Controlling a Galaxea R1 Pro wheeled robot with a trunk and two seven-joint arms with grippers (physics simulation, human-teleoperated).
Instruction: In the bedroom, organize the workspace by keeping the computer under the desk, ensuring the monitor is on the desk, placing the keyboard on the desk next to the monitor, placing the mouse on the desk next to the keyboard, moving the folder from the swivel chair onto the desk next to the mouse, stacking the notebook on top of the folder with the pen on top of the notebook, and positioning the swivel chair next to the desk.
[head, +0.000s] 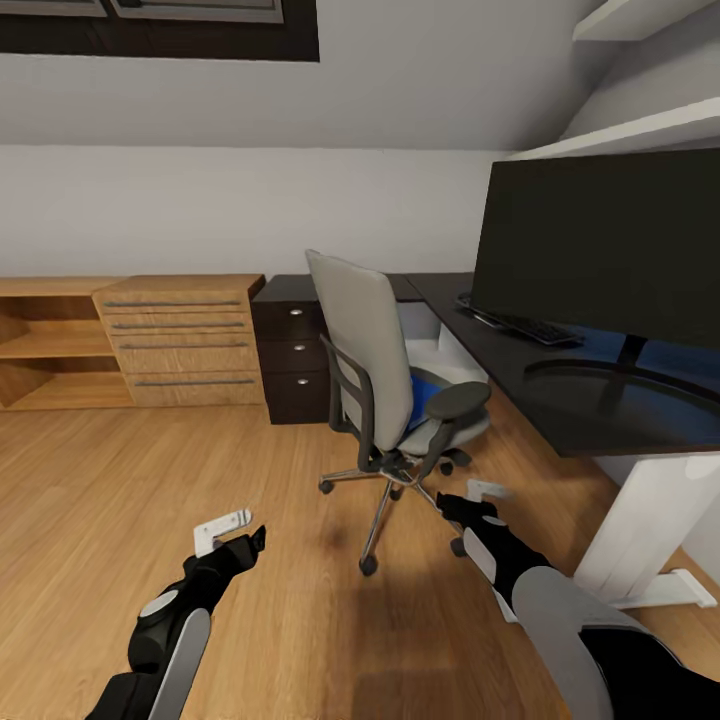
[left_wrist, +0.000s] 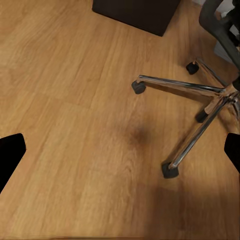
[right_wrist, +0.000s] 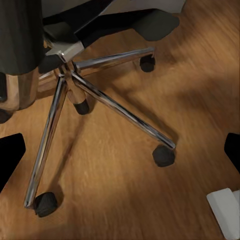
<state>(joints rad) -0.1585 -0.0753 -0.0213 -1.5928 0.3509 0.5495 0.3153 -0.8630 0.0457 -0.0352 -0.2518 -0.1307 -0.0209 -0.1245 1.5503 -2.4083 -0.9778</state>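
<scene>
The grey swivel chair (head: 368, 362) stands on the wood floor beside the black desk (head: 520, 385), its back turned toward me. On its seat a bright blue folder (head: 428, 390) peeks out. The big monitor (head: 610, 240) stands on the desk, and the keyboard (head: 520, 325) lies behind it. My left gripper (head: 232, 530) hangs open low over bare floor, left of the chair's chrome base (left_wrist: 210, 97). My right gripper (head: 478, 497) is open, close to that base (right_wrist: 70, 65) on the desk side. Mouse, notebook, pen and computer are out of view.
A black drawer unit (head: 295, 350) stands behind the chair, with light wood cabinets (head: 180, 340) and open shelves to its left. The desk's white leg (head: 650, 530) and its foot (right_wrist: 227, 210) stand right of my right arm. Open floor lies to the left.
</scene>
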